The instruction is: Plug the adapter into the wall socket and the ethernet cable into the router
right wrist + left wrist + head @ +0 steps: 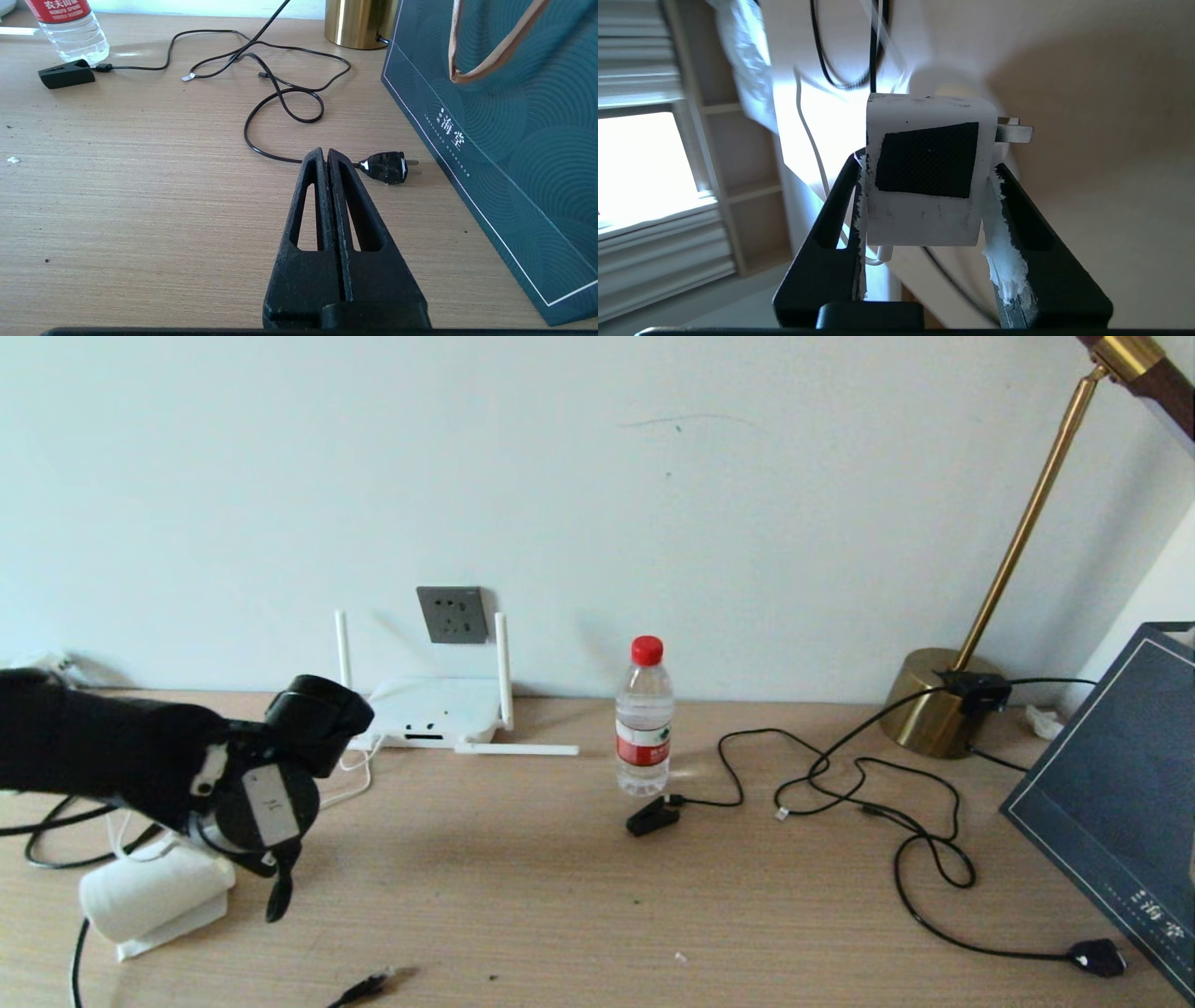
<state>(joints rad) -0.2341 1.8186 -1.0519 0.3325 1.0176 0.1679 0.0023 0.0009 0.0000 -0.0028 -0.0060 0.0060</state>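
Currently I am holding the adapter (927, 182) clamped in my left pincer (927, 205) above the table (579, 887); right pincer (327, 161) resting together, empty

Black arm (93, 751), black slotted pincer (327, 156), white-smeared fingers (1008, 261)

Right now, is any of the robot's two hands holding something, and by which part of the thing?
The left hand holds the adapter by its two opposite white sides, prongs sticking out sideways. The right hand is shut and holds nothing.
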